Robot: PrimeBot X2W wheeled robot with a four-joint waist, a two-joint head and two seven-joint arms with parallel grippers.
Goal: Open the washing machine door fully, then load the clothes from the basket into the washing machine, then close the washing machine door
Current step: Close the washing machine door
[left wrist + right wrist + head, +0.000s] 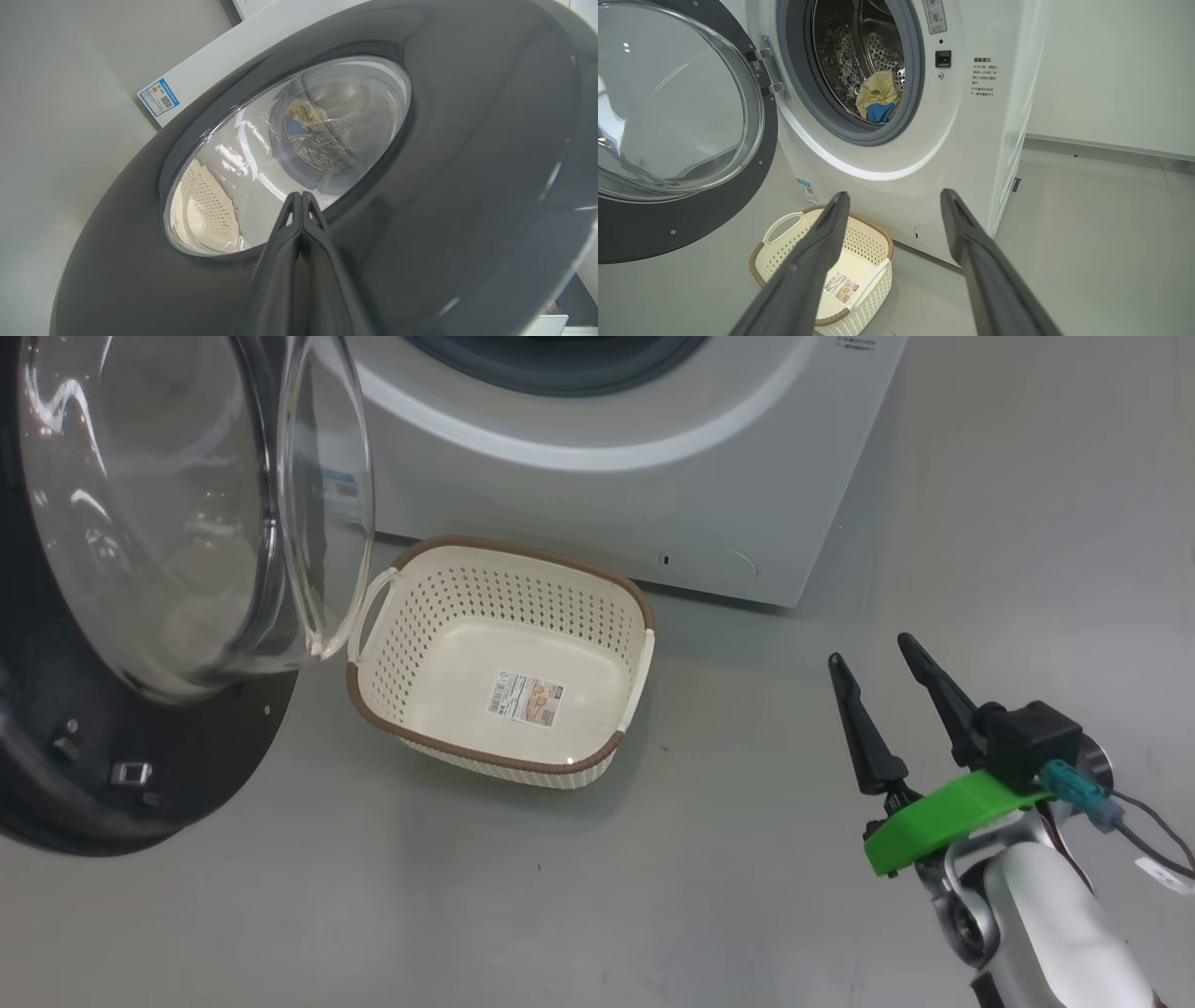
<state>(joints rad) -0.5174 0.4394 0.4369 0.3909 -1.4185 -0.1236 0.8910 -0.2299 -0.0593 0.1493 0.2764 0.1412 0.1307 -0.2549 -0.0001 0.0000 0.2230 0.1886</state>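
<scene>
Front-loading washing machine [896,158] with its door [696,224] swung wide open on the hinge side, showing the inner face and the bulging glass window [159,513]. The clothes [878,100], a pale yellow bundle with a blue patch, lie inside the perforated steel drum [845,56], low down just behind the grey rubber seal [916,70]. The basket [485,751] stands on the floor [653,896] directly before the machine, just beside the open door's lower rim. The sticker [526,698] on its cream bottom is in plain sight.

Left tool [302,198]: fingers pressed fully together, gripping nothing. The tips point at the door's glossy outer face at the lower edge of the window; whether they touch it cannot be told. Through the glass the clothes and the basket appear.

Right tool [870,651]: fingers spread wide, holding nothing. It is poised above the floor to the right of the basket and well apart from it, aimed toward the machine's front.
</scene>
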